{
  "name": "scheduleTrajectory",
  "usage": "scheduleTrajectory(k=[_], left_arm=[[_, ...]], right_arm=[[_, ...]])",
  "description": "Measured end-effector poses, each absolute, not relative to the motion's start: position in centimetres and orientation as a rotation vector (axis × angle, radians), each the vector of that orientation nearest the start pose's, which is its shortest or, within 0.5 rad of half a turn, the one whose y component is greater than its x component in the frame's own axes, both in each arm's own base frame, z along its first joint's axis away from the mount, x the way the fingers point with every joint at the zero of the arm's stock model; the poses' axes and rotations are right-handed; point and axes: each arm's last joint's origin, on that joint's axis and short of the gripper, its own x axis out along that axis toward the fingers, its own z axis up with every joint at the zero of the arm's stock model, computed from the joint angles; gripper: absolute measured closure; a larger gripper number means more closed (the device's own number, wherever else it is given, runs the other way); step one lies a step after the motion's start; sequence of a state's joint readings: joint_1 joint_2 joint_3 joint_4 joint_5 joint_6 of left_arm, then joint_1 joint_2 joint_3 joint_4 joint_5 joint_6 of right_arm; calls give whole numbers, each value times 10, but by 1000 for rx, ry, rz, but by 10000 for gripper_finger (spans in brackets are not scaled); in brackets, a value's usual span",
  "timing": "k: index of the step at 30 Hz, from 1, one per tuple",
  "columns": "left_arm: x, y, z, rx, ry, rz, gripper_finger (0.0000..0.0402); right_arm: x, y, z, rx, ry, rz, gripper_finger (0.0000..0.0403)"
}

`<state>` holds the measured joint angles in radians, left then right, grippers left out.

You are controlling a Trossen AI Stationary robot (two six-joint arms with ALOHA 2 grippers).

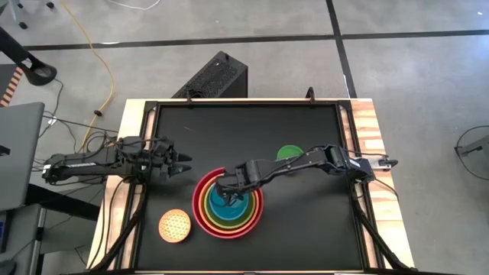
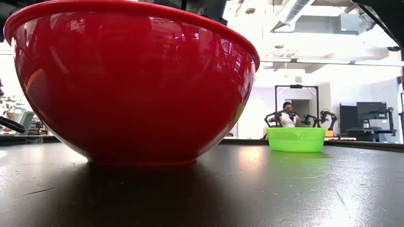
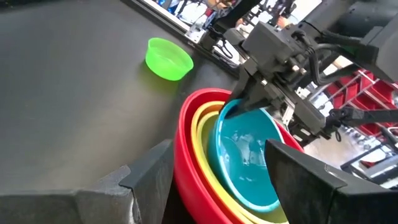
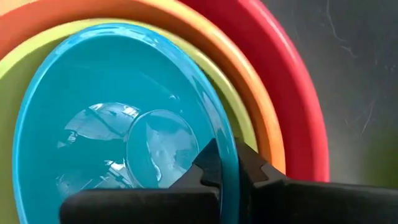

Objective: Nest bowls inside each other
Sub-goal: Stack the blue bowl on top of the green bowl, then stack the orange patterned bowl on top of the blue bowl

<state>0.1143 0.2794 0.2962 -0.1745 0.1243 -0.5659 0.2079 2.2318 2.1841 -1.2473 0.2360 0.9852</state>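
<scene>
A big red bowl [image 1: 200, 200] stands right way up on the black table, left of its middle. Nested in it are an orange bowl [image 4: 273, 118], a lime green bowl [image 4: 12, 106] and, innermost, a blue bowl [image 1: 229, 205]. The blue bowl sits tilted in the stack [image 3: 249, 155]. My right gripper [image 1: 224, 192] reaches in from the right and is shut on the blue bowl's rim. My left gripper [image 1: 186, 164] stands open to the left of the stack and touches nothing. A small green bowl [image 1: 289, 153] rests on its base farther back. A pale-yellow dotted bowl [image 1: 175, 225] lies near the front left. My right gripper pinches the blue bowl's rim [image 4: 229, 146] on its far side, one finger inside the bowl [image 4: 208, 167] and one outside [image 4: 256, 169]. The fingers come slanting down from above and from the table's right. The bowl lies tilted inside the lime green bowl, the held side higher.
The black table top [image 1: 306, 229] is bare at the front right and along the far side. A raised frame [image 1: 345, 122] borders it. In the low view the red bowl [image 2: 126, 82] fills the left half, and the small green bowl [image 2: 296, 139] stands beyond it.
</scene>
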Motion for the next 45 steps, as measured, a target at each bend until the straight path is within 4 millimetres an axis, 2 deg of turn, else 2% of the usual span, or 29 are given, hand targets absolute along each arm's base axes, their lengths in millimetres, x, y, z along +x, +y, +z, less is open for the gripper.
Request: scheduleTrajectory(k=[12, 16, 21, 26, 33, 38, 41, 45], left_arm=[[105, 9, 225, -584, 151, 51, 162], [105, 9, 225, -584, 147, 66, 162], [105, 9, 225, -586, 146, 68, 162], [105, 10, 226, -586, 142, 69, 162], [105, 10, 226, -590, 134, 94, 162], [105, 11, 226, -597, 125, 115, 162], [105, 11, 226, -600, 121, 127, 162], [105, 11, 226, -627, 120, 133, 162]], right_arm=[[457, 101, 254, 544, 1116, -545, 343], [457, 102, 255, 523, 1109, -541, 329], [455, 99, 260, 511, 1129, -515, 296], [453, 94, 269, 546, 1172, -478, 246], [434, 77, 307, 507, 1262, -448, 200], [402, 61, 342, 458, 1257, -491, 196], [384, 53, 364, 403, 1197, -514, 200], [359, 34, 375, 422, 1210, -530, 209]])
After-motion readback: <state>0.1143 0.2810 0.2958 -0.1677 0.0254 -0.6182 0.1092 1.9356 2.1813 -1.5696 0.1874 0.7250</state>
